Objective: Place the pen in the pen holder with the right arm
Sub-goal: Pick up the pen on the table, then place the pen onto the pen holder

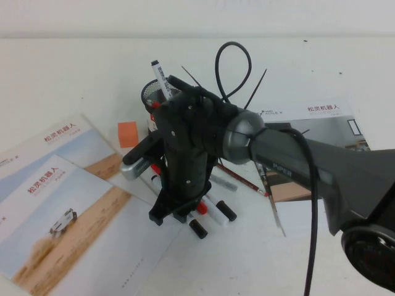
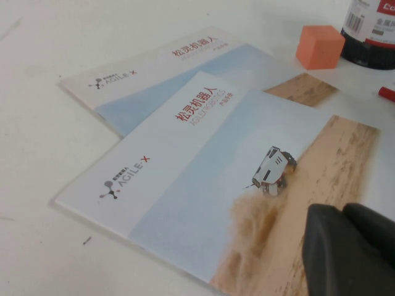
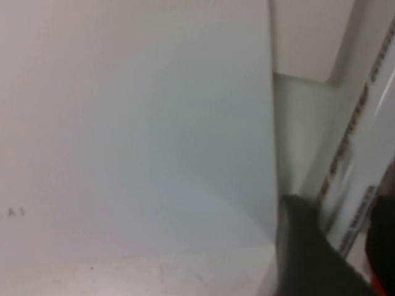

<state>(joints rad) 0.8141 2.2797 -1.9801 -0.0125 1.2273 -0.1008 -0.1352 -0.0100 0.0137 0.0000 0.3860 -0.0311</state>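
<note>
Several markers, one target: a crowded pick

Several look-alike markers lie in a loose heap, and the pen point(image 3: 355, 142), its barrel printed with dark lettering, lies flat on the counter point(image 1: 74, 68) among them. In the right wrist view it runs right beside one dark finger. The right gripper point(image 1: 170, 217) points down over the heap, its jaws apparently apart astride the pen and not yet closed on it.

The pen holder point(image 1: 154, 94) stands just behind the arm, already carrying one upright marker point(image 1: 158, 73).

The main risk is closing on the wrong thing. A plainer black-capped marker point(image 1: 221, 208) lies close against the heap and a thin red pen point(image 1: 245, 180) slants beside it, so the jaws could pinch two barrels or nudge the pen away. A grip near one end would probably let it tilt. Later, the marker already in the cup may block entry or tip the light holder.

An orange cube point(image 1: 128, 133) and brochures point(image 1: 68, 203) lie to the left. The left gripper point(image 2: 342, 213) hovers off to the side of those brochures, jaws seemingly together and empty.
</note>
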